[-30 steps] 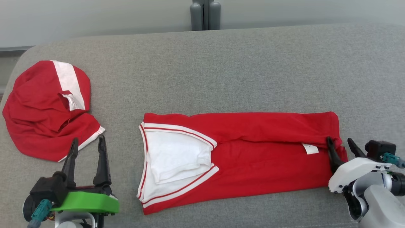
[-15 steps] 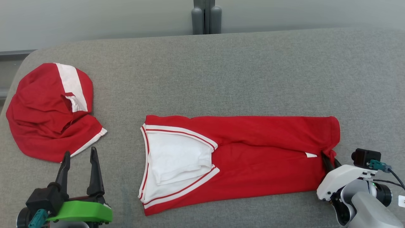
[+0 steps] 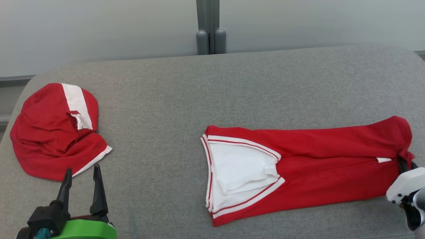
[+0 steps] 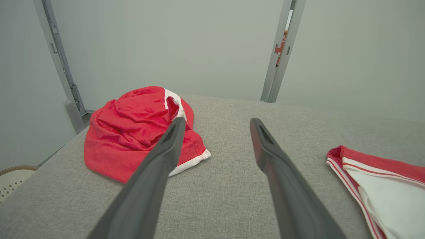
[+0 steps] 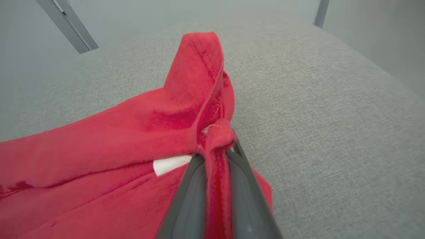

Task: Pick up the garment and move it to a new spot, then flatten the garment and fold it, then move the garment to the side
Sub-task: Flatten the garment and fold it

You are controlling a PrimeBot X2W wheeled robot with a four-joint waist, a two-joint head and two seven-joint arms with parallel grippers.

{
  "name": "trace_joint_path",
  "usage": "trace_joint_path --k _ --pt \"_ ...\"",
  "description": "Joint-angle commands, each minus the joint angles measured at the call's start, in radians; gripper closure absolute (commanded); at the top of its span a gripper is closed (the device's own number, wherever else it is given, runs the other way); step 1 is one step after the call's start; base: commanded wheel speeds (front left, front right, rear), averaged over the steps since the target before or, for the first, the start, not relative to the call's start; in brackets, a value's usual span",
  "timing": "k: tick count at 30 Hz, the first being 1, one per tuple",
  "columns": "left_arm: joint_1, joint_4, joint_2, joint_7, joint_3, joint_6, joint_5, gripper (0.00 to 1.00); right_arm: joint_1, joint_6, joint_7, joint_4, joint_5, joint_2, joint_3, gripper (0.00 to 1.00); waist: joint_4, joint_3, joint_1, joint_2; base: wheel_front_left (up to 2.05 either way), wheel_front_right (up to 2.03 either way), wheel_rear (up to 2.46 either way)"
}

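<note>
The garment [image 3: 332,166], red with a white V-neck panel, lies folded into a long strip on the right half of the grey cushion [image 3: 166,99]. My right gripper [image 3: 403,162] is at the strip's right end, shut on a bunched piece of its red edge. The right wrist view shows the cloth [image 5: 132,132] pinched between the two fingers [image 5: 192,186], beside a small white label [image 5: 169,164]. My left gripper [image 3: 81,172] stands open at the lower left with nothing between its fingers. In the left wrist view, the garment's collar end [image 4: 382,172] lies off to the right.
A second red and white garment [image 3: 49,139] lies crumpled at the cushion's left end, just beyond my left gripper's fingertips [image 4: 177,124]. A grey post [image 3: 208,33] stands behind the cushion. The cushion's right edge [image 3: 416,73] is close to the held end.
My right gripper has shut on the garment's right end and dragged the whole strip to the right. The camera has tilted, shifting the picture down a little. The left gripper stays open.
</note>
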Motion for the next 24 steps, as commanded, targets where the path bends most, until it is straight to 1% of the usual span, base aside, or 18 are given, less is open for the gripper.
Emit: trace_joint_path --k 1,4,7,13,24 --pt "0.016 -0.002 0.0 0.0 0.006 -0.006 0.004 0.0 0.002 -0.002 -0.005 -0.009 -0.007 -0.011 -0.012 1.0 -0.009 -0.012 0.0 -0.0001 0.0 0.0 0.0" --pt "0.025 -0.003 -0.001 0.0 0.008 -0.007 0.009 0.0 -0.004 -0.002 -0.005 -0.037 -0.035 -0.02 -0.012 1.0 -0.014 -0.023 0.0 -0.0001 0.0 0.0 0.0" --pt "0.031 -0.003 -0.001 0.0 0.012 -0.006 0.021 0.0 -0.007 -0.002 -0.005 -0.076 -0.066 0.001 0.009 1.0 -0.019 -0.034 0.0 -0.0001 0.0 0.0 0.0" --pt "0.035 -0.005 -0.002 0.0 0.012 -0.006 0.022 0.0 -0.009 -0.002 0.004 -0.171 -0.1 0.07 0.075 1.0 -0.016 -0.047 0.0 -0.0001 0.0 0.0 0.0" --pt "0.028 0.006 -0.001 0.0 0.0 -0.007 0.021 0.0 0.033 -0.002 0.079 -0.384 -0.118 0.195 0.216 1.0 0.021 -0.051 0.0 -0.0001 0.0 0.0 0.0"
